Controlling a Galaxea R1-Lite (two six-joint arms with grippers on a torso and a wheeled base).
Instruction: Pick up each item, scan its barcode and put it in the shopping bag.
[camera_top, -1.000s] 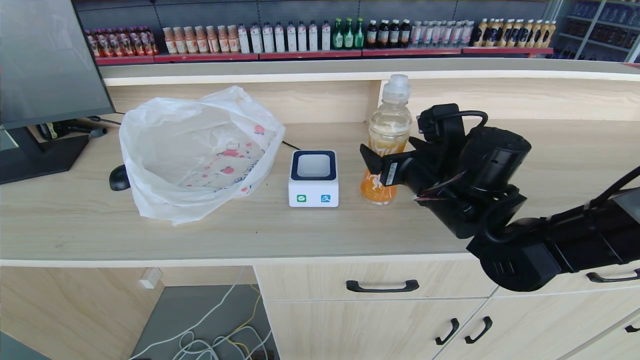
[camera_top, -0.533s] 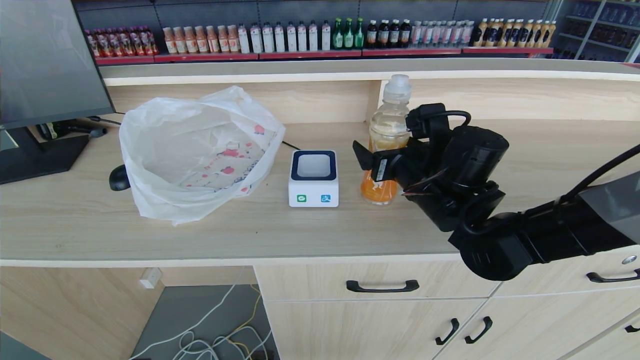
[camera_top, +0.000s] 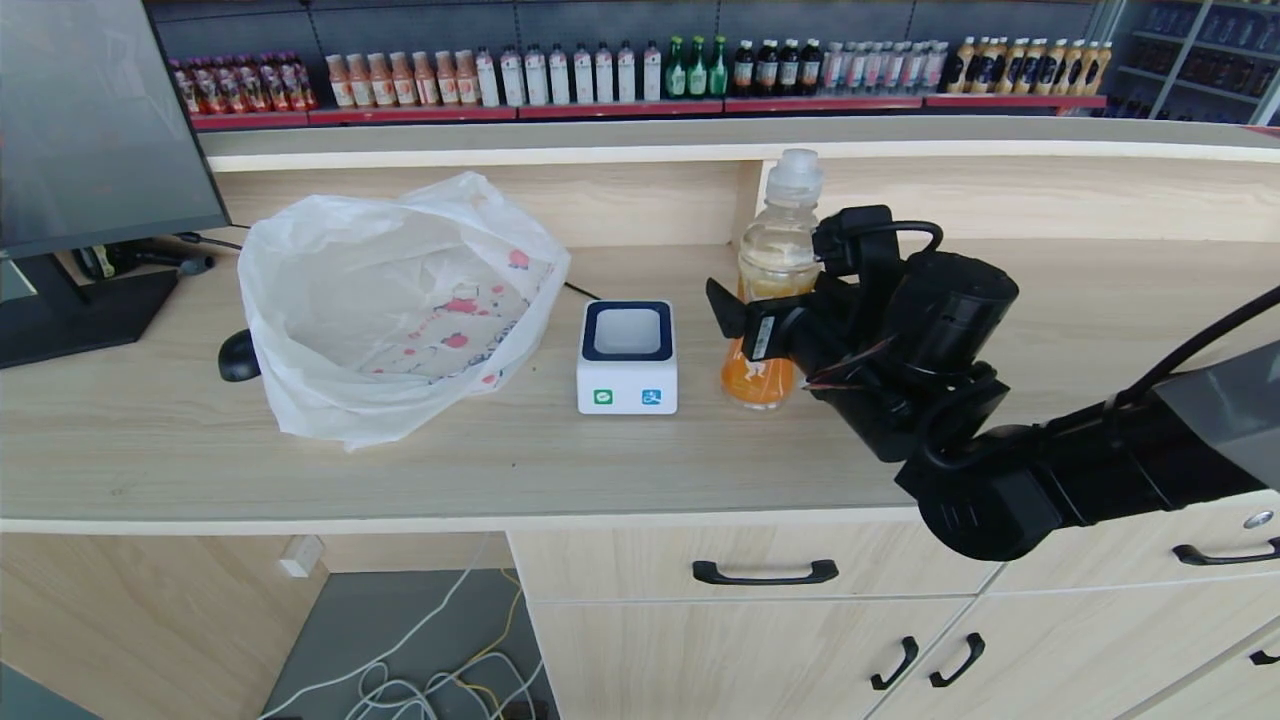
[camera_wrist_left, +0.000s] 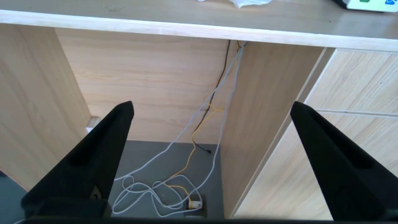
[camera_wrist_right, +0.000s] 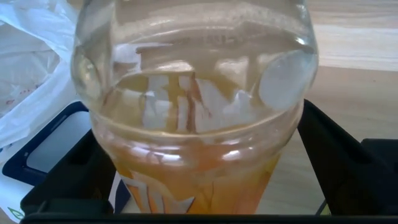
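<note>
A clear bottle (camera_top: 772, 262) of orange drink with a white cap stands upright on the wooden counter (camera_top: 520, 460), just right of the white barcode scanner (camera_top: 627, 356). My right gripper (camera_top: 750, 300) is open, with one finger in front of the bottle's middle and the other behind it. In the right wrist view the bottle (camera_wrist_right: 193, 124) sits between the two black fingers (camera_wrist_right: 339, 162), with the scanner (camera_wrist_right: 43, 155) beyond. The white shopping bag (camera_top: 390, 300) lies open left of the scanner. My left gripper (camera_wrist_left: 211, 162) is open in front of the counter, higher than its top, holding nothing.
A monitor (camera_top: 90, 120) on a black stand and a black mouse (camera_top: 238, 356) occupy the counter's left end. A raised wooden ledge (camera_top: 640, 150) runs behind the counter. Cables (camera_wrist_left: 186, 168) lie on the floor under the counter. Bare counter lies right of the bottle.
Over the last second my right arm moved left and forward, bringing its fingers around the bottle. In the last half second it has stayed still. The bottle has not moved.
</note>
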